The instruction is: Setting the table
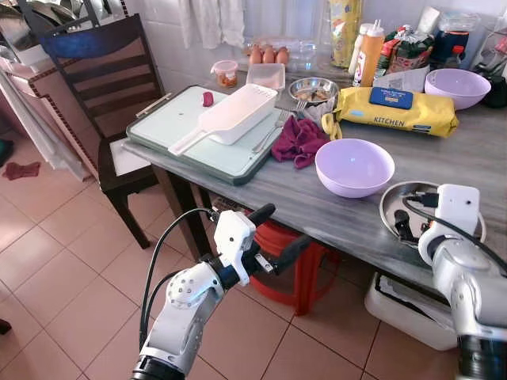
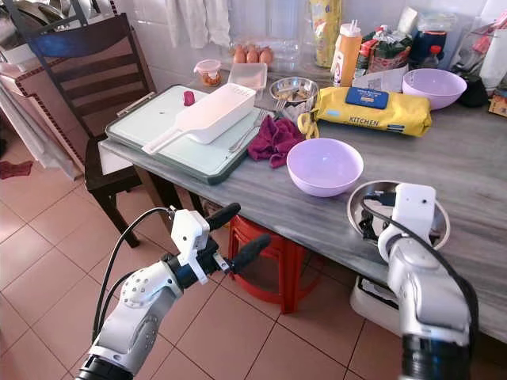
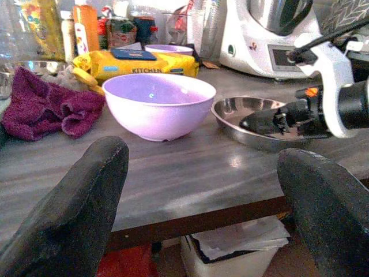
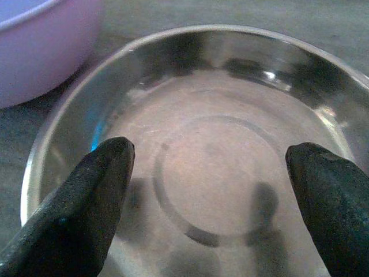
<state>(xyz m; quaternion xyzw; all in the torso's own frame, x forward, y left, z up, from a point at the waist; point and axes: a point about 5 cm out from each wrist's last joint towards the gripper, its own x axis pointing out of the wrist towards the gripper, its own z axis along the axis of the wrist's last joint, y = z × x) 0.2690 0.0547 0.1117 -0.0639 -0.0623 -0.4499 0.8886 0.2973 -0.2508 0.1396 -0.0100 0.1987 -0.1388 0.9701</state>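
While the right gripper [image 4: 210, 184] hangs spread over the steel plate [image 4: 63, 121], one finger should pass under the near rim before closing, clear of the lilac bowl [image 1: 354, 166]; the left gripper [image 1: 277, 233] waits open.

- We see a dark wooden chair [image 1: 103, 87] beside the worktop.
- We see a red stool [image 1: 305, 265] under it.
- We see eggs [image 1: 268, 55] near the wall.

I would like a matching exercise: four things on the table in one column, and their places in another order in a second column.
1. steel plate
2. near bowl
3. cloth
4. scoop

a. on the green tray
b. beside the tray, left of the near bowl
c. under the right gripper
d. between cloth and steel plate

Pairs: 1-c, 2-d, 3-b, 4-a
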